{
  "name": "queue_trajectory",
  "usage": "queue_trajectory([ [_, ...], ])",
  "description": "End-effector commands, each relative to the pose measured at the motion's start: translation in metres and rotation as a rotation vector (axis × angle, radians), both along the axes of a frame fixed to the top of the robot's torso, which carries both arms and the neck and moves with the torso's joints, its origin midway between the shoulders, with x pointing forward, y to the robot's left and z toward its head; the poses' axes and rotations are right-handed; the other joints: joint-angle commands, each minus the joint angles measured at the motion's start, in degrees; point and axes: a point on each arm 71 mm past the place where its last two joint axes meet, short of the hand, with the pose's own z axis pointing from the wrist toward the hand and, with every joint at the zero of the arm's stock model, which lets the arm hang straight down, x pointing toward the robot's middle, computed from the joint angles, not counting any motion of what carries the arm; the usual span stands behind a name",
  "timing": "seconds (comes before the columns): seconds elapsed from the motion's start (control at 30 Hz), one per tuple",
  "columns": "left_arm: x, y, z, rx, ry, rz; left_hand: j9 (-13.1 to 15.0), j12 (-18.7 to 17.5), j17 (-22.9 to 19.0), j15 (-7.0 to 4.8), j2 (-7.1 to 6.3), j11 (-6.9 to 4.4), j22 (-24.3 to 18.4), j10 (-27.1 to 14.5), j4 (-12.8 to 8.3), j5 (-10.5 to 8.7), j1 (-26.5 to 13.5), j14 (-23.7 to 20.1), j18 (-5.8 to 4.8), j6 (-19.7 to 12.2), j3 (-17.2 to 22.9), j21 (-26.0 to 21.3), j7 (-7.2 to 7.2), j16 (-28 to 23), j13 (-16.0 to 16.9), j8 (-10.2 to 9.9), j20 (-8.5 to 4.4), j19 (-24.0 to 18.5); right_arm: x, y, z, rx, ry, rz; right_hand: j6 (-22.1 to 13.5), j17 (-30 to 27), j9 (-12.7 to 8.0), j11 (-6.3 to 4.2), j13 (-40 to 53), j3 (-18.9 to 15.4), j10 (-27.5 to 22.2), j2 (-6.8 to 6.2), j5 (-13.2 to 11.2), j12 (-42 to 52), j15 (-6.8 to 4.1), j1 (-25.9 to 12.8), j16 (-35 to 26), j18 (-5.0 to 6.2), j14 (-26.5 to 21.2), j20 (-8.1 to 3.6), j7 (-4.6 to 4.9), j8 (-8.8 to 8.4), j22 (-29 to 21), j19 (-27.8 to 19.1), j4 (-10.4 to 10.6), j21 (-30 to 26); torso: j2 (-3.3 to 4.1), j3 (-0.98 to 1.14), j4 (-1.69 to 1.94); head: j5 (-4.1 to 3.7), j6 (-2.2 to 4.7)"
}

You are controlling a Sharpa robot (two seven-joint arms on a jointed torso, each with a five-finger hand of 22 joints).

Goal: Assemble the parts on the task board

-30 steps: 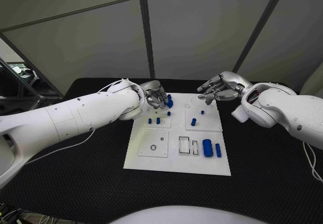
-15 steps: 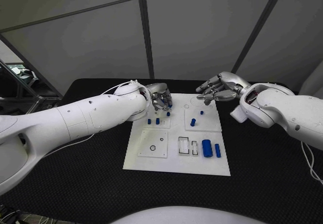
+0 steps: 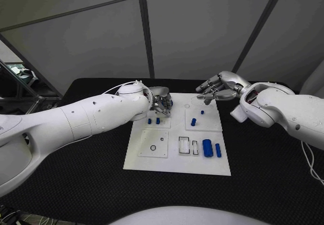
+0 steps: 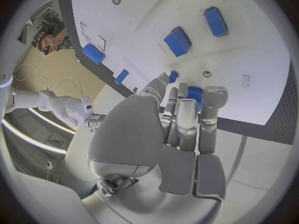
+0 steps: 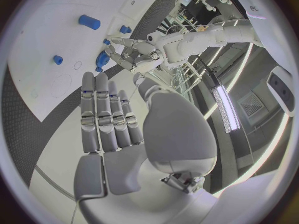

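The left robot hand [image 3: 159,101] has lowered, fingers still part open at a small blue peg [image 4: 195,91]; right robot hand [image 3: 217,89] hovers open.

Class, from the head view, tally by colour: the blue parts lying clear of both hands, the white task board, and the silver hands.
blue parts clear of hands: 6
white task board: 1
Silver hands, left hand and right hand: 2
Total: 9

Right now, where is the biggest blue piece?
In the head view, the big blue cylinder lies on the board's near right part, beside a thinner blue piece.
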Motion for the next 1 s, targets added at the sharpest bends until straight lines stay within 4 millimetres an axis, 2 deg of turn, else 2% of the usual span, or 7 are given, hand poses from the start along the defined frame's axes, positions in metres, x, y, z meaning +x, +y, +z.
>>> queue_trajectory([
  [0.03, 0.0002, 0.0003, -0.0025, 0.057, 0.017, -0.007, -0.1, 0.4, 0.3, 0.02, -0.07, -0.31, 0.6, 0.0, -0.1, 0.27, -0.5, 0.4, 0.32, 0.4, 0.3, 0.6, -0.06, 0.3, -0.2, 0.2, 0.07, 0.5, -0.0002, 0.0015, 0.0019, 0.005, -0.008, 0.009, 0.2, -0.1, 0.0, -0.09, -0.1, -0.2, 0.4, 0.14, 0.3, -0.4, 0.0, -0.4, -0.2, 0.62, 0.4, 0.05, 0.24, -0.04, -0.1, 0.3, 0.0, -0.4, 0.0, 0.04, -0.02, -0.04, -0.03],
  [0.2, 0.0017, 0.0004, -0.0032, 0.058, 0.013, 0.0, -0.4, 0.6, 0.4, 0.01, 0.16, -0.35, 1.2, 0.0, -0.3, 0.51, -0.3, 0.6, 0.23, 0.5, 0.6, 1.3, -0.05, 0.7, -0.7, 0.2, 0.03, 0.7, -0.0005, 0.0017, 0.002, 0.005, -0.008, 0.009, 0.2, -0.1, 0.0, -0.09, -0.1, -0.2, 0.4, 0.14, 0.3, -0.4, 0.0, -0.4, -0.2, 0.62, 0.4, 0.05, 0.24, -0.04, -0.1, 0.3, 0.0, -0.4, 0.03, 0.0, 0.0, -0.11, -0.01],
  [0.5, 0.002, -0.0036, -0.0048, 0.055, 0.016, -0.012, -0.8, 0.9, 0.7, -0.09, 0.65, -0.44, 2.1, 0.3, -0.7, 0.77, 0.1, 0.9, 0.12, 0.8, 1.4, 2.2, -0.15, 1.2, -1.4, 0.3, -0.02, 0.9, -0.0005, 0.0026, 0.002, 0.005, -0.008, 0.011, 0.2, -0.1, 0.0, -0.09, -0.1, -0.2, 0.4, 0.14, 0.3, -0.4, 0.0, -0.4, -0.2, 0.62, 0.4, 0.05, 0.24, -0.04, -0.1, 0.3, 0.0, -0.4, -0.03, 0.05, 0.02, -0.04, -0.19],
  [1.0, 0.0017, -0.0076, -0.0081, 0.06, 0.028, -0.017, -1.1, 1.0, 1.0, 0.04, 0.48, -0.39, 3.1, 0.2, -0.8, 0.54, -0.2, 1.2, -0.09, 0.8, 1.6, 3.2, 0.02, 1.7, -2.0, 0.3, -0.01, 1.3, -0.0006, 0.004, 0.002, 0.006, -0.007, 0.014, 0.2, -0.1, 0.0, -0.09, -0.1, -0.2, 0.4, 0.14, 0.3, -0.4, 0.0, -0.4, -0.2, 0.62, 0.4, 0.05, 0.24, -0.04, -0.1, 0.3, 0.0, -0.4, -0.05, 0.02, 0.04, -0.09, -0.23],
])
